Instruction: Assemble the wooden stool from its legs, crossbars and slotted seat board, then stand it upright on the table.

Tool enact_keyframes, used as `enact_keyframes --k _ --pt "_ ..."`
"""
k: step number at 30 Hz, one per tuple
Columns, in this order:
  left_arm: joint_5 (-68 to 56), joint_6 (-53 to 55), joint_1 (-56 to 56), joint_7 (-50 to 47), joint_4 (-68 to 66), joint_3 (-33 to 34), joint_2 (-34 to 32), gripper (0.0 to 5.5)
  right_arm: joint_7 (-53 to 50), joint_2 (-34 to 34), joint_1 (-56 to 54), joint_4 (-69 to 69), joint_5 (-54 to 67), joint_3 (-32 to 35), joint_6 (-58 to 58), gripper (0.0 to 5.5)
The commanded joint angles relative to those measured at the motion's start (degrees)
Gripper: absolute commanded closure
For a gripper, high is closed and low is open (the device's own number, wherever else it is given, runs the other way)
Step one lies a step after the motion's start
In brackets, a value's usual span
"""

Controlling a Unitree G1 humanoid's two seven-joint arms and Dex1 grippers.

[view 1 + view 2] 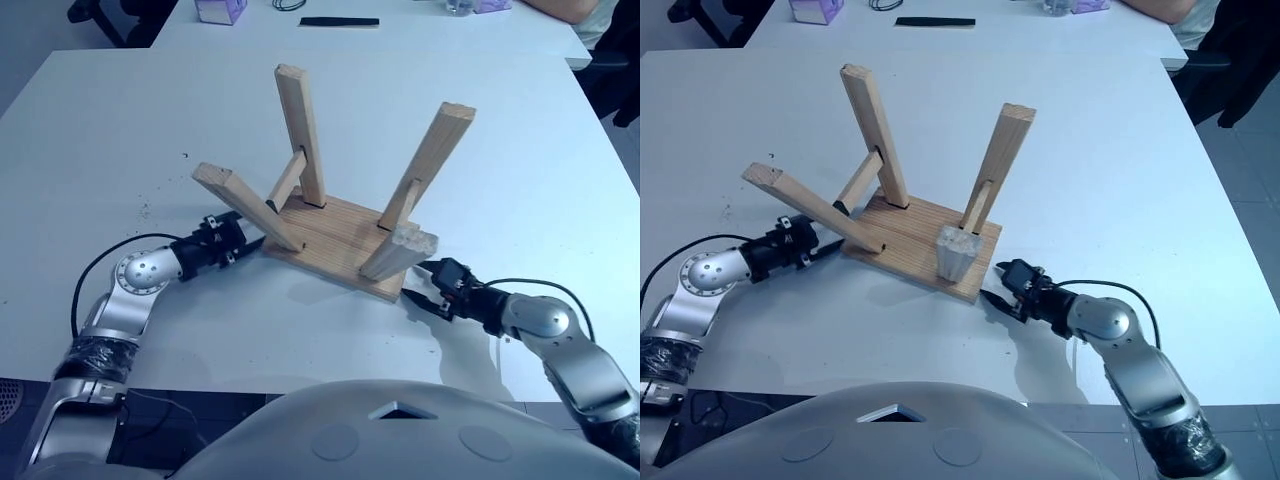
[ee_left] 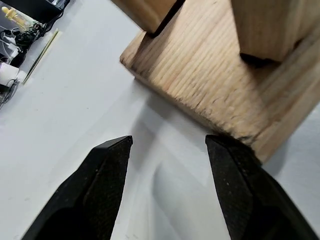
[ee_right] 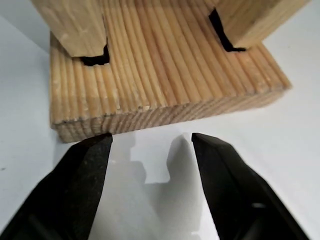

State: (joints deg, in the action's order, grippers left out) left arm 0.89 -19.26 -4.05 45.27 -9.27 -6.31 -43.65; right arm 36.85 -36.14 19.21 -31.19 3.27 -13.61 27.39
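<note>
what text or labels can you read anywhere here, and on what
No text can be read.
Seat board: bare wood grain, no marks.
Legs: bare wood, no marks.
Purple box on the far table: any print is too small to read.

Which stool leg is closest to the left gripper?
The slanting leg at the seat board's near-left corner, beside the left gripper; the other three stand farther off.
</note>
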Motion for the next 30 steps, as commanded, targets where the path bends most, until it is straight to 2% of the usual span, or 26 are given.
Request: enact_keyframes --k 1,9,13,17,21,24,28,30 --pt "-6.94 3.72 -9.94 9.46 11.53 -4.02 -2.65 2.74 -1.46 2.96 0.82 -4.52 2.16 -1.67 2.84 2.54" --pt "-22.27 23.59 -12.06 5.63 31.89 5.61 -4.17 2.74 2.43 -0.89 4.23 -19.07 14.85 10.96 13.05 2.54" --pt "-23.71 26.00 -19.60 10.59 41.03 9.02 -9.19 2.74 3.67 -2.41 3.47 -25.53 24.51 19.02 20.44 2.54" --pt "-30.34 31.38 -23.34 12.39 48.25 14.85 -11.80 2.74 4.79 -5.03 -0.68 -27.76 34.18 26.49 25.93 2.54" --pt "-36.25 36.65 -19.06 14.25 47.18 19.05 -12.83 2.74 4.93 -7.14 -3.50 -28.37 46.88 33.99 26.83 2.54" --pt "-38.12 38.80 -14.93 16.25 43.14 21.65 -13.98 2.74 7.06 -11.48 -4.60 -27.70 56.80 40.19 26.51 2.54" --pt "-38.66 40.14 -13.80 17.01 43.38 22.89 -13.62 2.74 7.59 -15.41 -6.10 -25.97 60.94 41.73 26.38 2.54" --pt "-39.69 41.42 -13.74 17.51 44.88 23.26 -13.30 2.74 6.47 -16.23 -6.49 -25.03 60.49 40.50 26.38 2.54"
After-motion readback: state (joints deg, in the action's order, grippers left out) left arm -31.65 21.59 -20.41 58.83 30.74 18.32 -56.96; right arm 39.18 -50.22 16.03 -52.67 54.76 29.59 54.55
